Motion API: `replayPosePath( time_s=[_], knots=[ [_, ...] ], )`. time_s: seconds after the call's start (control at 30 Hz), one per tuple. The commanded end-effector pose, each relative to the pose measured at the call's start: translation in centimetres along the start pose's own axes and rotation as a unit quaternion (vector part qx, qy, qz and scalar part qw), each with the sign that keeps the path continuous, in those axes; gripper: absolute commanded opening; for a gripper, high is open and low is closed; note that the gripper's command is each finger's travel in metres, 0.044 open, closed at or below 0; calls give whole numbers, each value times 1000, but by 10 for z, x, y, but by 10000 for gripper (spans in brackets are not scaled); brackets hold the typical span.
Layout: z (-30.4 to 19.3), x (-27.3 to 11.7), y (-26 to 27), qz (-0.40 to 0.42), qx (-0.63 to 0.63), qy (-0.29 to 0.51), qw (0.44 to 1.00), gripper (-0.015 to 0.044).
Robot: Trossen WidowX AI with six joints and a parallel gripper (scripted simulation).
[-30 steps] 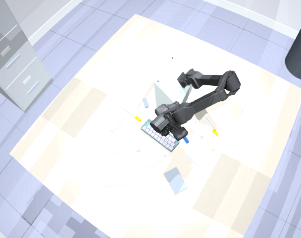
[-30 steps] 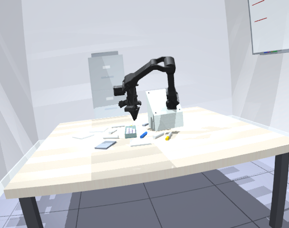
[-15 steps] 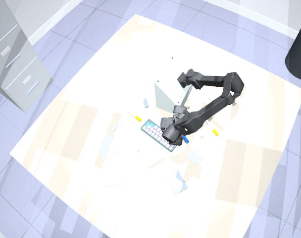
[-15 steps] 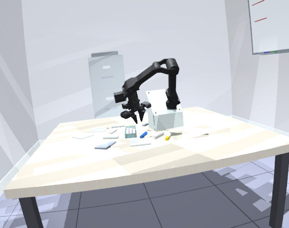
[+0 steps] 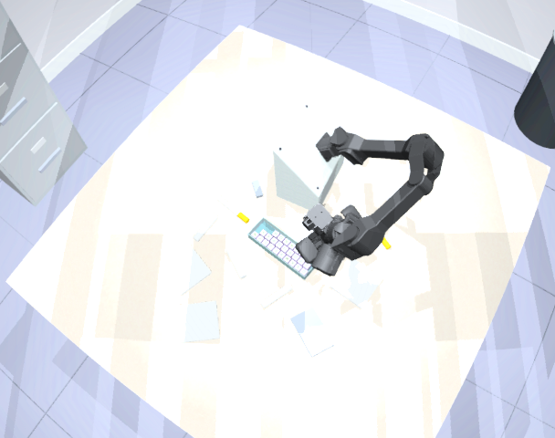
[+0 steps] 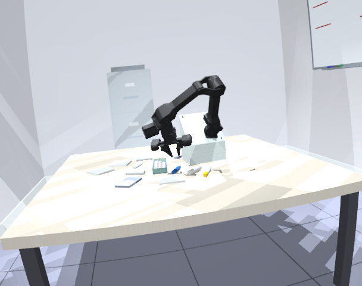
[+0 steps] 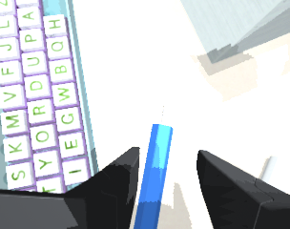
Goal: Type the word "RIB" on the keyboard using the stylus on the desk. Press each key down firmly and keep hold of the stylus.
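The teal keyboard [image 5: 280,247] [image 6: 159,171] [image 7: 79,95] lies flat with white keys. In the wrist view the R key [image 7: 39,111], I key [image 7: 74,172] and B key [image 7: 61,70] show. The blue stylus [image 6: 175,169] [image 7: 156,174] lies on the desk beside the keyboard, its thin pale tip pointing up the wrist view. My gripper [image 6: 175,156] [image 7: 168,156] is partly open and empty, above the desk. In the wrist view the stylus shows between the fingers, nearer the left one. The arm hides the stylus and fingertips in the top view.
A pale box with a sloped top [image 5: 297,179] [image 6: 204,151] [image 7: 240,29] stands near the keyboard. A yellow-ended pen [image 5: 385,242] [image 6: 206,173] and a white pen [image 6: 194,170] lie beyond the stylus. A grey-blue slab [image 6: 128,182] and a pale square pad [image 5: 202,321] lie on the desk.
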State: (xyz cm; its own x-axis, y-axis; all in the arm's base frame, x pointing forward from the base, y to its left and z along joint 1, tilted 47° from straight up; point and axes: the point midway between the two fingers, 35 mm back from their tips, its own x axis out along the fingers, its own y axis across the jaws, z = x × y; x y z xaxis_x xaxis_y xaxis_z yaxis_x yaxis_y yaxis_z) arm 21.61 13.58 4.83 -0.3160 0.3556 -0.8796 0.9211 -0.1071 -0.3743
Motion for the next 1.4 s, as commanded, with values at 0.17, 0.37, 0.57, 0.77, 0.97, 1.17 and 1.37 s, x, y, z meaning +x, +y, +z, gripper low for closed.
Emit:
replayPosePath(
  time_s=[0.17, 0.37, 0.57, 0.77, 0.97, 1.17, 1.37],
  knots=[
    [-6, -1, -6, 7, 80, -23, 996, 150],
    [-7, 2, -6, 7, 80, -23, 996, 150],
    [-9, 7, -5, 7, 80, -23, 996, 150],
    [-12, 10, -4, 7, 80, -23, 996, 150],
    [-14, 14, -3, 7, 80, -23, 996, 150],
    [-16, 17, -2, 7, 80, -23, 996, 150],
    [-18, 20, -2, 7, 80, -23, 996, 150]
  ],
)
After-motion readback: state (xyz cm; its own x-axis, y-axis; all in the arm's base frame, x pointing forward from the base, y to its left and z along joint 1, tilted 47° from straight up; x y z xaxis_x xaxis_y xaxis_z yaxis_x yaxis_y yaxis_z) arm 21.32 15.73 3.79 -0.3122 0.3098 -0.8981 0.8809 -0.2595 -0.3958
